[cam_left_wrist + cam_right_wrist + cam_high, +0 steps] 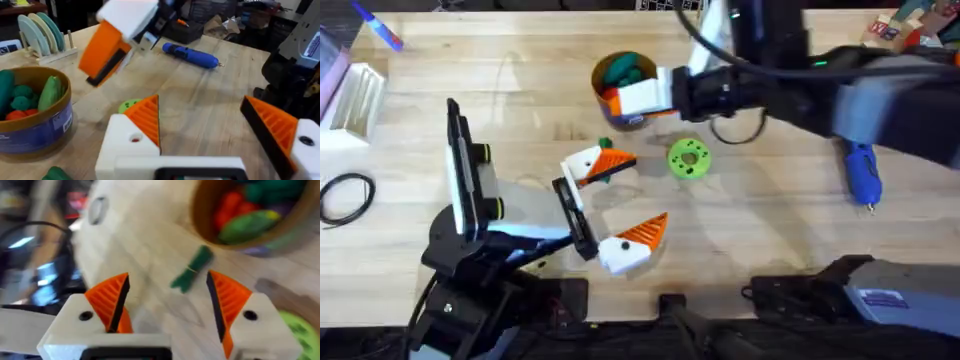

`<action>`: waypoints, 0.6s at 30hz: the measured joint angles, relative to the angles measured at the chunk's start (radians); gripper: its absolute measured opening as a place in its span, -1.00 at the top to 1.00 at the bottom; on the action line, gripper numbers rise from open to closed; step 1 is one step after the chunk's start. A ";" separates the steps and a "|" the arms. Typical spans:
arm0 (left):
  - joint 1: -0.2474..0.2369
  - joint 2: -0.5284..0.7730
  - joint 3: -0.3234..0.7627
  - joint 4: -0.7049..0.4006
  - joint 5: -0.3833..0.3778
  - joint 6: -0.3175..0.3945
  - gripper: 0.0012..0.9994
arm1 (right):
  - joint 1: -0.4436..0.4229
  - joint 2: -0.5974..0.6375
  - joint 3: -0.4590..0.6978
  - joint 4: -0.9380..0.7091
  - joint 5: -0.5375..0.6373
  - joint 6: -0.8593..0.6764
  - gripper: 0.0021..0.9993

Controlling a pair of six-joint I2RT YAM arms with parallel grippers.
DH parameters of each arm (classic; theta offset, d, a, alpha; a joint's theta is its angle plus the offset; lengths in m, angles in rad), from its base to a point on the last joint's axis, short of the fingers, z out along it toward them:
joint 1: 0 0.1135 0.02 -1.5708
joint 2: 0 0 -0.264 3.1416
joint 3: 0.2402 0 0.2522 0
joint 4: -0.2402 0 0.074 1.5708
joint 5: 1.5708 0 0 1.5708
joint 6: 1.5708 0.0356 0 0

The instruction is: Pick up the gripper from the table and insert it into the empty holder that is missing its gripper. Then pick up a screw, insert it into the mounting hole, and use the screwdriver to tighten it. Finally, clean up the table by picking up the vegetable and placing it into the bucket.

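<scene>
Two white grippers with orange ribbed pads are seen spread wide, with nothing held: the left gripper (613,205) at centre, the right gripper (167,305) near the round tan bucket (608,100) at upper middle. One slim dark-green toy vegetable (192,268) lies between them. One blue screwdriver (861,172) rests at the right, one lime-green disc (688,158) beside the bucket.

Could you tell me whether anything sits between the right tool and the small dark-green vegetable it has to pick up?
Nothing visible does. In the right wrist view the vegetable lies on bare table ahead of the open right tool, framed between its fingers. The bucket stands just beyond it.
</scene>
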 joint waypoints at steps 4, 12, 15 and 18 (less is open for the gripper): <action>0.000 0.000 0.000 0.000 0.000 0.000 -0.97 | 0.022 -0.196 0.000 -0.309 0.308 -0.140 -0.84; 0.000 0.000 0.000 0.000 0.000 0.000 -0.97 | 0.108 -0.224 -0.002 -0.640 0.622 -0.242 -0.67; 0.000 0.000 0.000 0.000 0.000 0.000 -0.97 | 0.137 -0.175 -0.003 -0.621 0.657 -0.251 -0.33; 0.000 0.000 0.000 0.000 0.000 0.000 -0.97 | 0.166 -0.125 -0.003 -0.598 0.673 -0.257 -0.24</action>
